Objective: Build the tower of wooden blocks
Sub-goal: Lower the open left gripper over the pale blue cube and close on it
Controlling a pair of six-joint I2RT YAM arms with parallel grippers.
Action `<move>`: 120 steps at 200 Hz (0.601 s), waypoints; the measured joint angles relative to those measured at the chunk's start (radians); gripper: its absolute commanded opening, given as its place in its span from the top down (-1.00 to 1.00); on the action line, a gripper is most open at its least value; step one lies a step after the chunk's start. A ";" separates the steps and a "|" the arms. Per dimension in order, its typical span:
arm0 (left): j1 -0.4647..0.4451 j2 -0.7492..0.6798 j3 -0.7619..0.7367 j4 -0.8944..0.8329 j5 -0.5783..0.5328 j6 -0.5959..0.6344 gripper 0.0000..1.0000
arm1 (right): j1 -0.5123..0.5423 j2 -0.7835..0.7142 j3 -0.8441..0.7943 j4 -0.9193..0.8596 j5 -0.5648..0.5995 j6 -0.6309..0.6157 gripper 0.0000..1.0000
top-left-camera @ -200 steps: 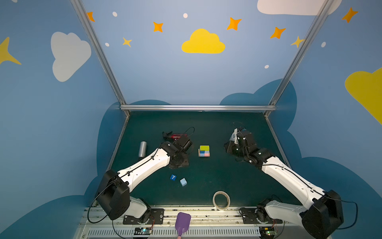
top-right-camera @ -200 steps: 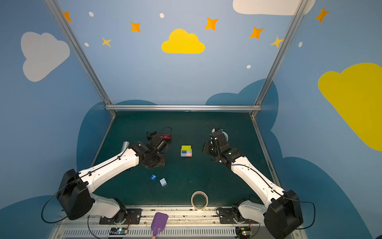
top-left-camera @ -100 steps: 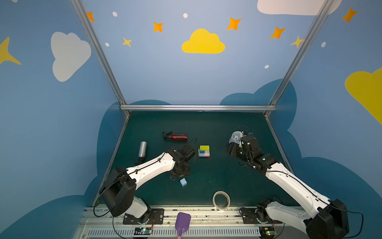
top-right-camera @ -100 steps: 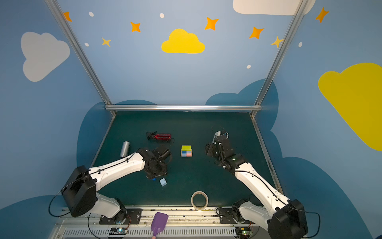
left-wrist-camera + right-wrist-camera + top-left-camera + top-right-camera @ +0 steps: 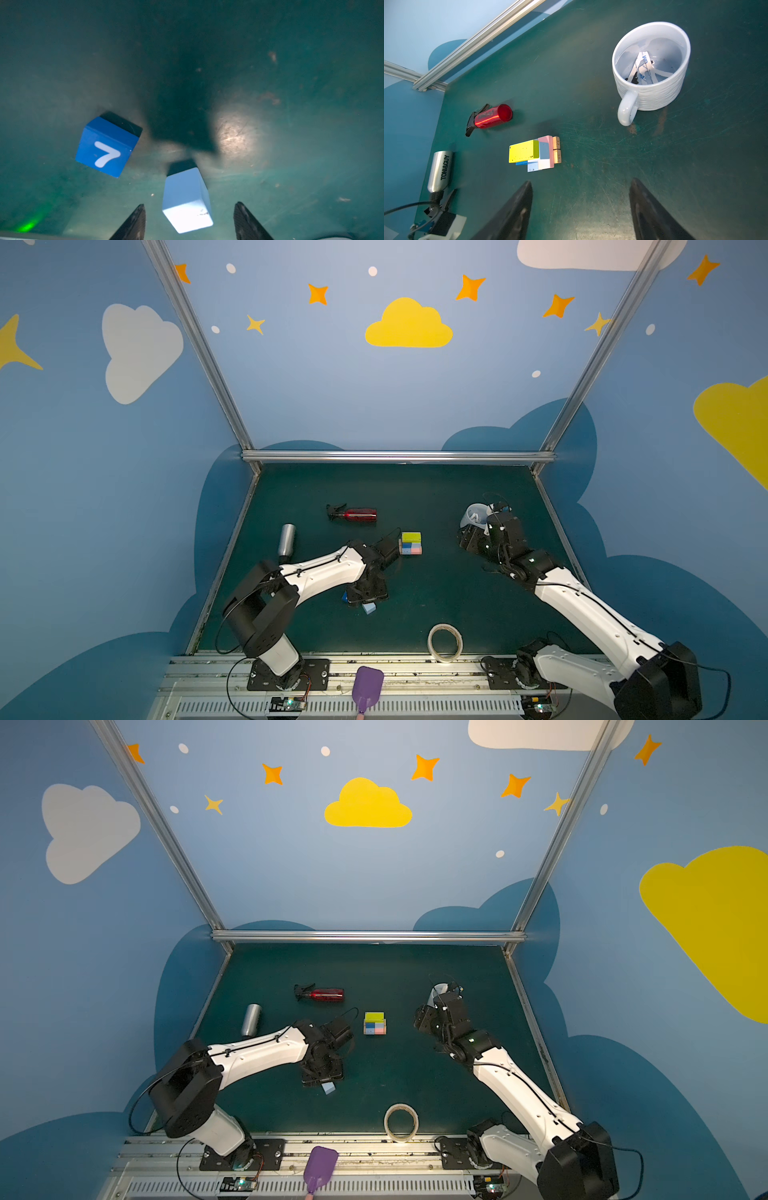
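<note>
We find the left claw (image 5: 189, 216) low over the counter (image 5: 291, 62), its jaws spread. The light-blue cube (image 5: 184, 195) sits between the two fingers with a strip of counter showing on either side, so nothing is clamped. Just beside that cube, but not touching it, lies the dark blue cube (image 5: 107, 146), a white "7" on its upper face. In both top views the light-blue cube shows just in front of the left wrist, toward the front of the counter.

The wood block tower (image 5: 410, 543) stands near the middle of the counter, well apart from both cubes. We make out a yellow-green block (image 5: 524, 150) on top, pink and light-blue pieces beneath it, and two bare wooden ends at one side.

The right claw (image 5: 581, 182) hangs with its jaws spread wide, holding nothing, to the right of the tower and near a white mug (image 5: 652, 68). A red bottle (image 5: 492, 118) and a silver can (image 5: 441, 170) lie on their sides to the tower's left. A tape roll (image 5: 445, 642) lies flat near the front edge.
</note>
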 measured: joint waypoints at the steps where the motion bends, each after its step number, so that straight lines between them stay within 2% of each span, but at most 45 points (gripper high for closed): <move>1: 0.000 0.000 0.000 0.000 0.000 0.000 -0.32 | 0.000 0.000 0.000 0.000 0.000 0.000 -0.44; 120: -0.010 0.038 0.000 0.001 -0.014 -0.016 -0.06 | -0.023 0.005 -0.010 0.011 -0.018 0.000 -0.44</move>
